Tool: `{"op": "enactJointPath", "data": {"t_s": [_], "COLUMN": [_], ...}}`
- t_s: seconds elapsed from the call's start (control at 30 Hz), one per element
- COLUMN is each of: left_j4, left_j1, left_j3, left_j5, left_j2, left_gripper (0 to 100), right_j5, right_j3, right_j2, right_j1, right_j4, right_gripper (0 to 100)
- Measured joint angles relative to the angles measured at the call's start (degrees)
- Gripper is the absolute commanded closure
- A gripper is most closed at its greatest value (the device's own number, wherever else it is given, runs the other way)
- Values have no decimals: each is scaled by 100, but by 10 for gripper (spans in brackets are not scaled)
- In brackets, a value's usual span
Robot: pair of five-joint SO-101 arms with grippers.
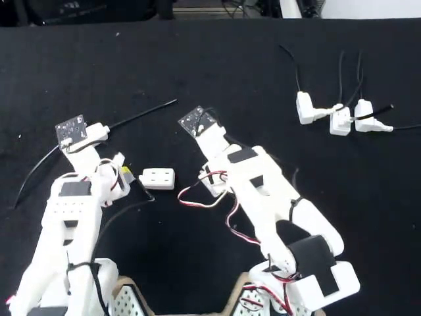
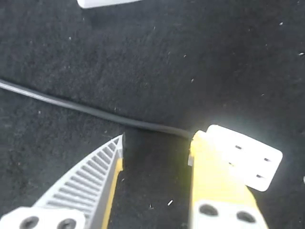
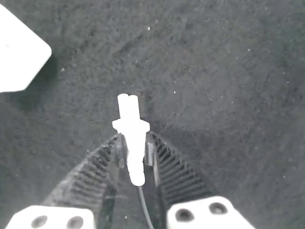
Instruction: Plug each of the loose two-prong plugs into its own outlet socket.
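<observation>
We fear the plug (image 3: 129, 121) pinched in our right tool (image 3: 133, 143) may shove the outlet socket (image 2: 248, 160) away, since our spread left tool (image 2: 159, 143) stands beside it unclamped.

White two-prong plug (image 3: 131, 125) clamped in right hand (image 3: 133, 140), prongs pointing outward; white socket (image 1: 158, 178) flat, slots up, nearby.
</observation>
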Motion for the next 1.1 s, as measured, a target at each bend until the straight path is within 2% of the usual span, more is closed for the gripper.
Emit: {"op": "enactJointPath", "data": {"t_s": [0.43,0.63,0.77,1.1], "left_j4": [-35,-53,-53,-53], "left_j1": [0,0,0,-9], "left_j3": [79,79,79,202], "left_j5": [-149,-149,-149,-149], "left_j2": [-246,-246,-246,-299], "left_gripper": [777,777,777,777], "right_j5": [-114,-105,-97,-97], "right_j3": [-26,-18,-18,255], "right_j2": [0,9,18,18], "right_j1": [-299,-334,-316,-273], "right_j4": [299,334,352,114], "right_gripper": [978,838,871,873]}}
